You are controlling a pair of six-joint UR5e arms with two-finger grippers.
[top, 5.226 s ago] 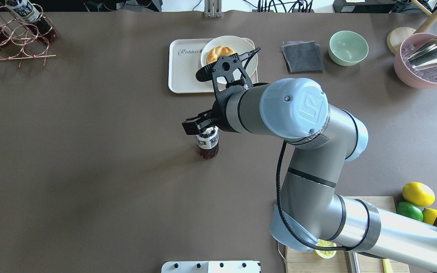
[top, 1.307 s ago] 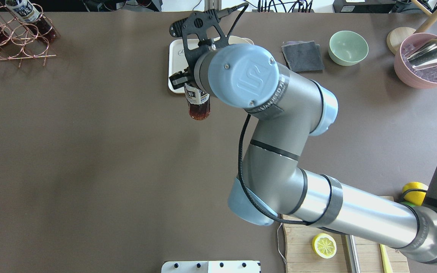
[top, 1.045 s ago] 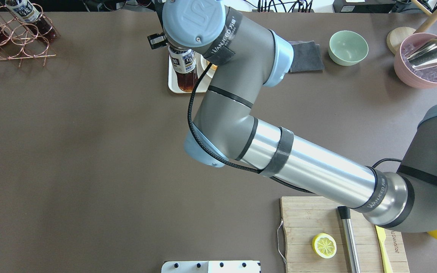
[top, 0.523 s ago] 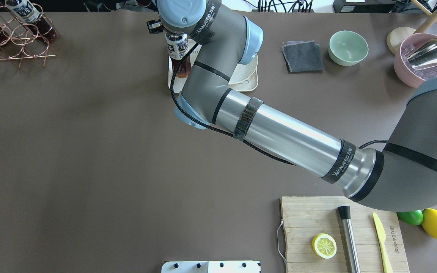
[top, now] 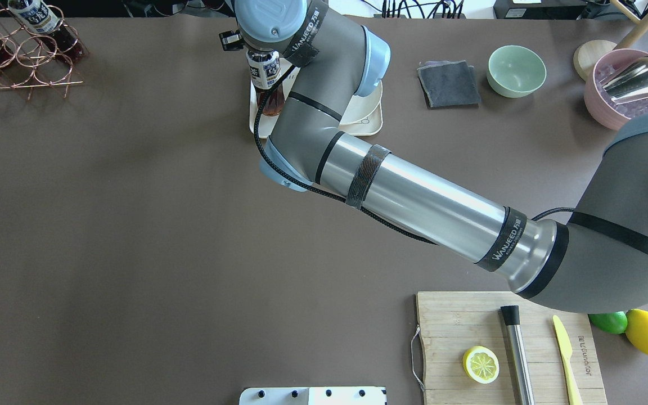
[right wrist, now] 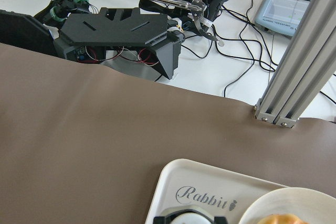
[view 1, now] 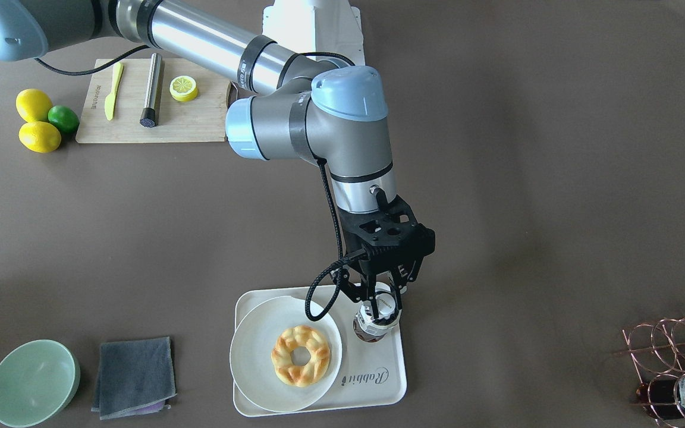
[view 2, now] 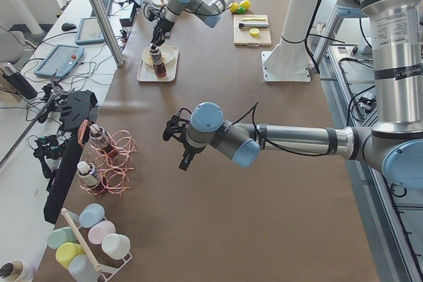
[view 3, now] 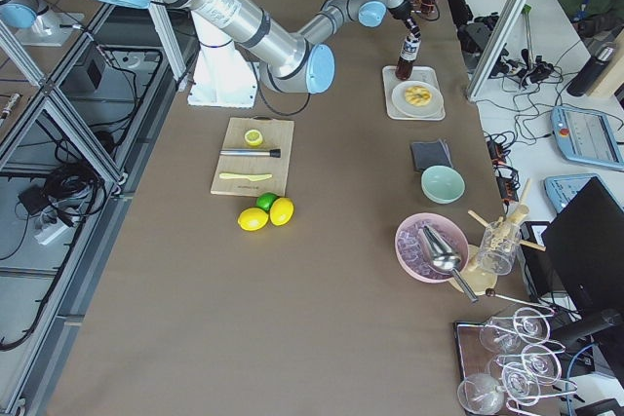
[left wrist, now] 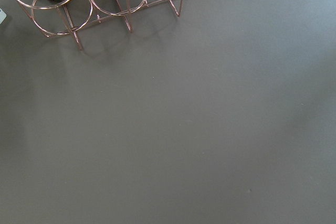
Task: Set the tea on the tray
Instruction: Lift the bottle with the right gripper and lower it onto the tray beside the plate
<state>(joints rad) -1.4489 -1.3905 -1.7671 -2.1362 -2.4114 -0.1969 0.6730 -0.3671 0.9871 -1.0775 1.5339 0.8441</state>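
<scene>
Overhead and front views face oppositely, sharing the tray [view 1: 391,352]

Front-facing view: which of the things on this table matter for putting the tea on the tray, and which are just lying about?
Part of the job:
tea, gripped by the right claw
tray

Just lying about:
plate with pastry
grey cloth
green bowl
cutting board
lemons and lime
</scene>
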